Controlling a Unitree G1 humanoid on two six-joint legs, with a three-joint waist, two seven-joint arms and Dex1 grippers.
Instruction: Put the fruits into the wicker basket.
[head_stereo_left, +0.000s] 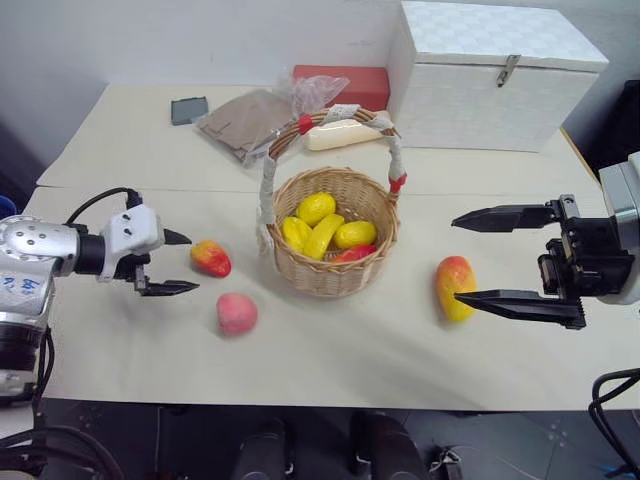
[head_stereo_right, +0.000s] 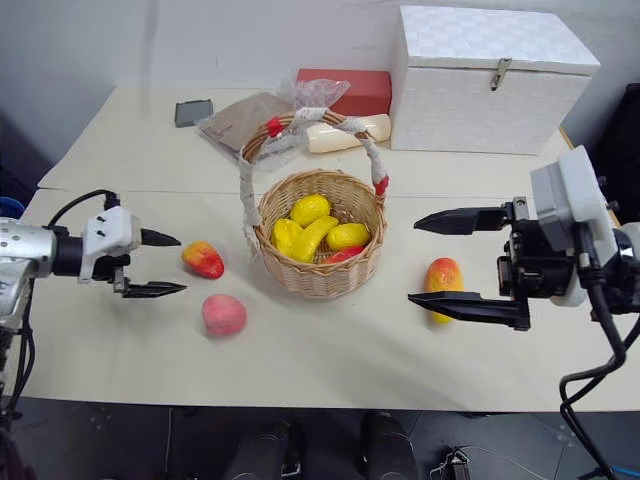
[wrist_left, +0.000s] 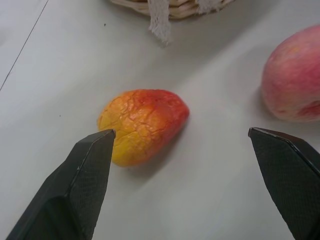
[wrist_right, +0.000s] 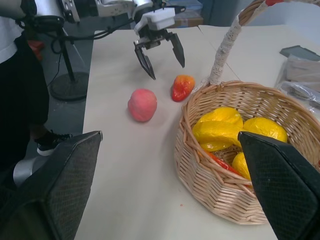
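The wicker basket (head_stereo_left: 337, 245) stands mid-table with several yellow toy fruits and a red one inside. Left of it lie the small red-orange mango (head_stereo_left: 211, 258) and, nearer the front edge, the pink peach (head_stereo_left: 237, 313). My left gripper (head_stereo_left: 178, 263) is open just left of the small mango, which the left wrist view shows ahead of and between the fingers (wrist_left: 142, 125), apart from them. The larger yellow-and-red mango (head_stereo_left: 454, 287) lies right of the basket. My right gripper (head_stereo_left: 468, 258) is open, raised, pointing left toward the basket, its lower fingertip overlapping that mango in the picture.
A white box (head_stereo_left: 490, 75) with a latch stands at the back right. A red box (head_stereo_left: 345, 87), a plastic bag over a brown packet (head_stereo_left: 250, 120), a cream bar (head_stereo_left: 345, 135) and a dark small device (head_stereo_left: 188, 109) lie behind the basket.
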